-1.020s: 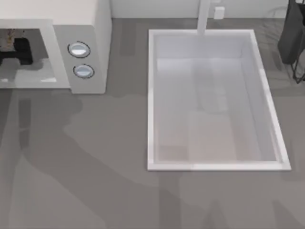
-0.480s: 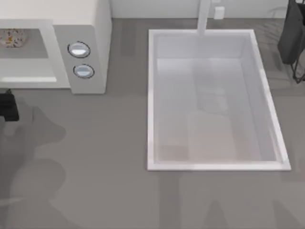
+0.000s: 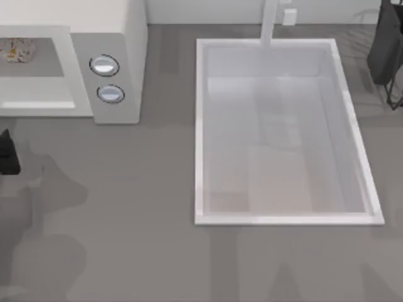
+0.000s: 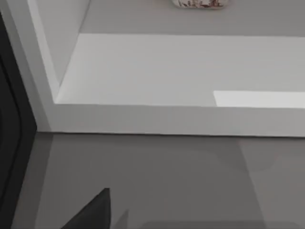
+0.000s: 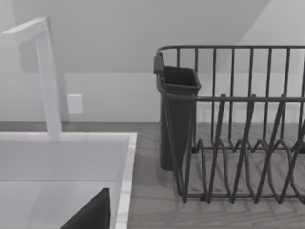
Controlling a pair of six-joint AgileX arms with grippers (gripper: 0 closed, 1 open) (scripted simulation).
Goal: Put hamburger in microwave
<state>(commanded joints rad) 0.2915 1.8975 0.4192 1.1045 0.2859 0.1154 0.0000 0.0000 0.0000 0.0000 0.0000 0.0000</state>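
Note:
The hamburger [image 3: 14,49] lies free on the floor of the microwave [image 3: 123,56], deep in the wide cavity at the table's far left. It also peeks in at the edge of the left wrist view, as a whitish lump [image 4: 198,3] beyond the cavity's pale floor. My left gripper [image 3: 6,154] is a black shape at the left edge of the table, in front of the microwave and well apart from the hamburger. It holds nothing and stands open. My right arm stays parked at the far right, its wrist camera facing the dish rack.
A white sink basin [image 3: 200,126] with a faucet [image 3: 269,22] takes up the middle right. A dark wire dish rack [image 3: 387,56] with a cutlery cup [image 5: 178,119] stands at the far right corner. Bare grey counter lies in front of the microwave.
A second ago my left gripper was inside the cavity at the hamburger. It has let go and drawn back out toward the table's front left; the hamburger stays in the microwave.

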